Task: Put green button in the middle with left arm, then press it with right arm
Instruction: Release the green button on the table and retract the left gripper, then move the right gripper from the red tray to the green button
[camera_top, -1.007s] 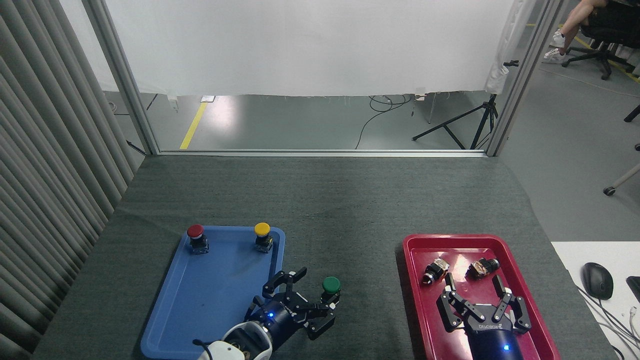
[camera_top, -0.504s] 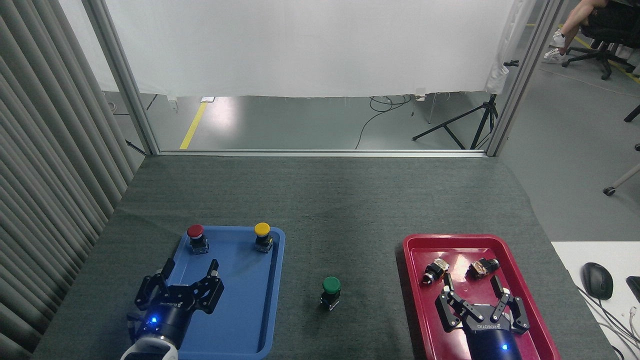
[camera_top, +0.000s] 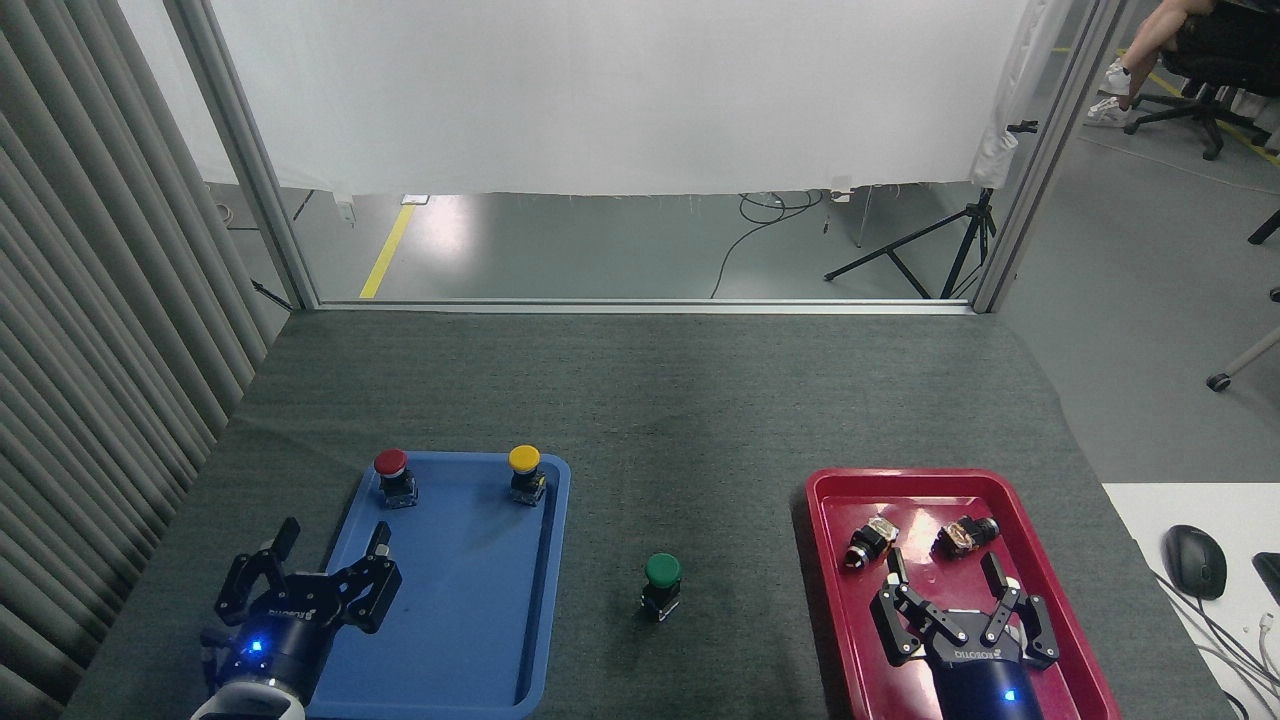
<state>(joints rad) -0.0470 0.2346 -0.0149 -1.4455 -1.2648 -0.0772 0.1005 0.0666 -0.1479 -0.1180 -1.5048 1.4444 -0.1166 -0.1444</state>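
The green button (camera_top: 662, 582) stands upright and alone on the dark grey ribbed cloth (camera_top: 690, 430), in the middle between the two trays. My left gripper (camera_top: 333, 537) is open at the left edge of the blue tray (camera_top: 470, 600), far from the button, with nothing between its fingers. Over the red tray (camera_top: 905, 488) my right gripper (camera_top: 943, 568) is open too, fingers spread and pointing away from me, well to the right of the button.
A red-capped button (camera_top: 392, 475) and a yellow-capped button (camera_top: 525, 471) stand at the blue tray's far end. Two small metal parts (camera_top: 868, 540) (camera_top: 965, 535) lie in the red tray just beyond my right fingers. A mouse (camera_top: 1194, 560) rests on a white desk at the right.
My left gripper let go of the green button and drew back left across the blue tray to its left edge. The button stayed where it was set. The right gripper barely moved.
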